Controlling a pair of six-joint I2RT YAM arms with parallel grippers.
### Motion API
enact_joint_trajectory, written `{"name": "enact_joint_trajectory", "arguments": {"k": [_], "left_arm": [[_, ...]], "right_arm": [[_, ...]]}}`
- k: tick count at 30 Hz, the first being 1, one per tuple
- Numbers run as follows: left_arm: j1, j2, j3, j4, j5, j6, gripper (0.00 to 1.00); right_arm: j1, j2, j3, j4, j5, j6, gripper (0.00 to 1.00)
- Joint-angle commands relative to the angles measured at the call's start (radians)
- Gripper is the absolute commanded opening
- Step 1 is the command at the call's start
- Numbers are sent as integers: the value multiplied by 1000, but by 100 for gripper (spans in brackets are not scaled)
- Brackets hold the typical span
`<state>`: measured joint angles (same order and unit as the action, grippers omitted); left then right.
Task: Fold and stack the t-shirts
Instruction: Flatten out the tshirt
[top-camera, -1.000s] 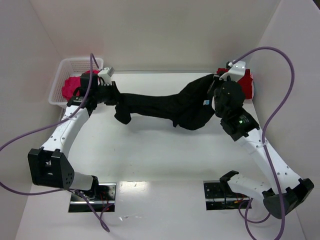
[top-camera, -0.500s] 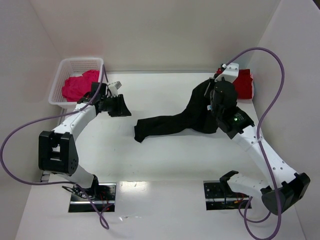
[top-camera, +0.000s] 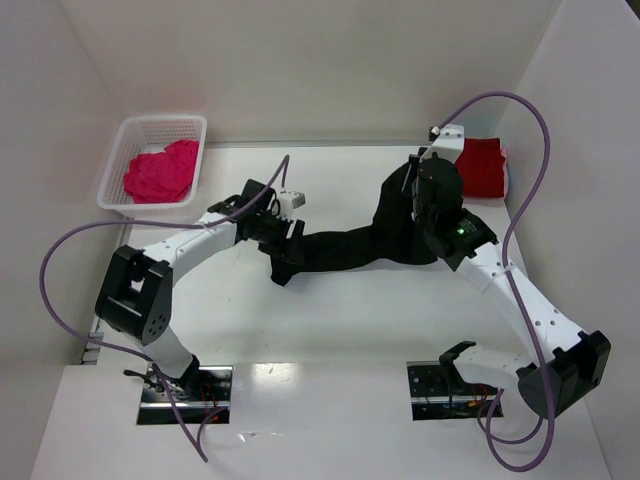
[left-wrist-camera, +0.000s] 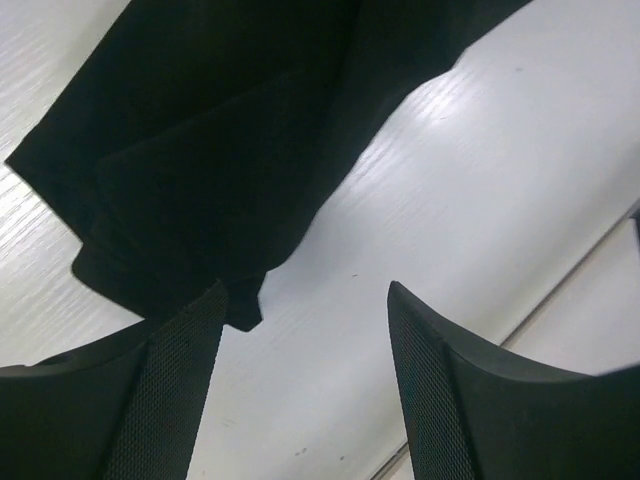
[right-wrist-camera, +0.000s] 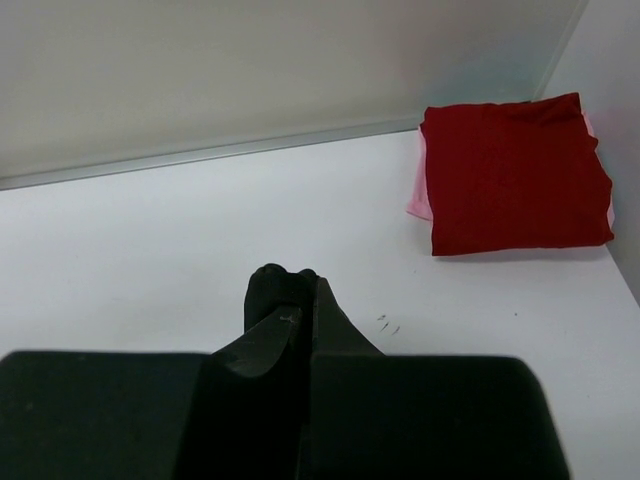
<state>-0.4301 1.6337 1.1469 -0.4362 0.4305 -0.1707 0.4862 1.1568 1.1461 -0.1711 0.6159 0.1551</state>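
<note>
Yr left gripper (left-wrist-camera: 305, 300) is wide open w/ nothing in it, hovering over the near-left end of the black t-shirt (top-camera: 350, 245), which is bunched up mid-table. The right gripper (right-wrist-camera: 300, 285) is pinched shut on the shirt's far-right end. Looks like the spread-out step b4 folding. Next imo: drop the left, grab that end, pull it flat.
</note>
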Motion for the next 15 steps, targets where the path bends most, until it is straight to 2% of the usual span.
{"name": "enact_joint_trajectory", "arguments": {"k": [1,9,12,13,15], "left_arm": [[21,17,16,-13,-49,27,74],[21,26,50,-4,-148,-4,75],[59,49,50,34,-55,-24,75],[68,64,50,63,30,-24,75],[68,89,50,86,71,-35,75]], "right_arm": [[-5,3,38,70,13,-6,0],[-14,12,38,70,13,-6,0],[-14,12,38,70,13,-6,0],[-14,12,38,79,13,-6,0],[-14,21,38,79,13,-6,0]]}}
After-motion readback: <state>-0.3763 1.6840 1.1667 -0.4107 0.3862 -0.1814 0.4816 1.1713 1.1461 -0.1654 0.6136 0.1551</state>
